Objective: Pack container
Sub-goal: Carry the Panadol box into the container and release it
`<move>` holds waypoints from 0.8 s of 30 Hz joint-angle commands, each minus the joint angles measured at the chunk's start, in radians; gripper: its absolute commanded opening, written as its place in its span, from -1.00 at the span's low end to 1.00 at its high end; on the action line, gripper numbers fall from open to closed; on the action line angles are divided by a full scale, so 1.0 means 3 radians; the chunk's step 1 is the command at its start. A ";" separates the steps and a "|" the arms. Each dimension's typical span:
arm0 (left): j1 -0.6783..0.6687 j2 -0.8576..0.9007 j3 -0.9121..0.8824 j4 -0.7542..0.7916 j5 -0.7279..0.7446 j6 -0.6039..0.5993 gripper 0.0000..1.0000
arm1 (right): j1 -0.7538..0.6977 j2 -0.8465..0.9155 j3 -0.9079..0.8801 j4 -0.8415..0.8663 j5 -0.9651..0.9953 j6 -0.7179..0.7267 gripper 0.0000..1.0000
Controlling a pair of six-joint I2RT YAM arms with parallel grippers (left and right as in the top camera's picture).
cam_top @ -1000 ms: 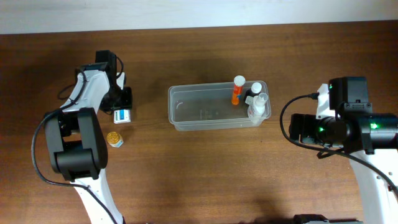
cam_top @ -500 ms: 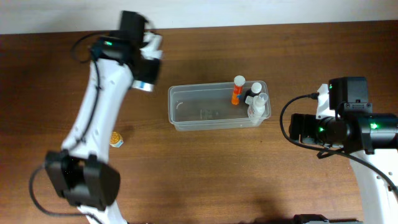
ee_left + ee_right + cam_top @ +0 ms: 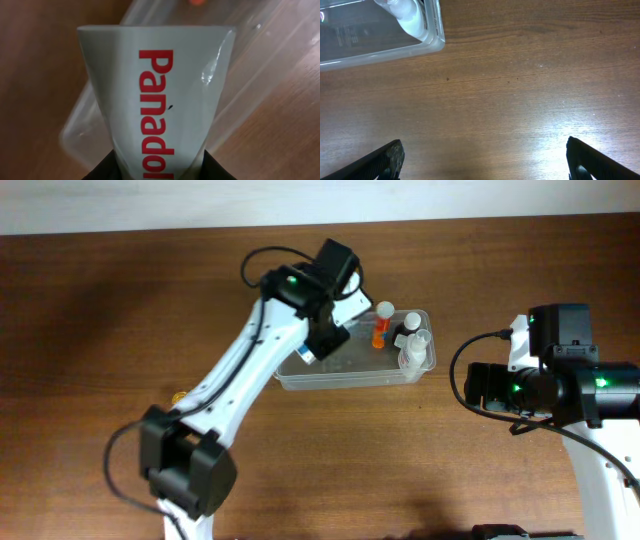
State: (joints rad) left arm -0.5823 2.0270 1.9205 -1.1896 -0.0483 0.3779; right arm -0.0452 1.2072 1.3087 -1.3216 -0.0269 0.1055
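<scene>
Clamping a white box (image 3: 159, 95), its red lettering cut off below, the left gripper (image 3: 314, 348) hangs above the container (image 3: 260, 60); the right gripper (image 3: 484, 161) gapes wide over the tabletop (image 3: 520, 100).

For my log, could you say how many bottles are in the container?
3, at the container's right end: orange one, white-capped black one beside it, clear one in front. Arm may hide more.

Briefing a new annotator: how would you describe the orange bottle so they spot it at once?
Find the clear rectangular plastic tub in the middle of the brown wooden table. Of three small bottles at its right end, the orange bottle with a white cap stands leftmost. Its neighbours are a white-and-black bottle and a clear whitish bottle.
</scene>
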 commanded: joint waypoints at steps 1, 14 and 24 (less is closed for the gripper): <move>-0.0003 0.0336 -0.0038 -0.0046 0.0086 0.0069 -0.34 | -0.0029 -0.0010 -0.0010 0.0009 -0.0023 0.0014 0.91; -0.0009 0.0587 0.0051 -0.0039 -0.0099 0.0071 0.57 | -0.0029 -0.0010 -0.0010 0.0038 -0.0024 0.0015 0.91; 0.0206 0.0137 0.0846 -0.0716 -0.0758 -0.0690 0.70 | -0.0029 -0.0010 -0.0010 0.0058 -0.0022 0.0013 0.94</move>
State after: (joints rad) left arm -0.5755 2.1815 2.1277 -1.3869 -0.1673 0.3164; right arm -0.0452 1.2072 1.3087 -1.3064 -0.0277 0.1055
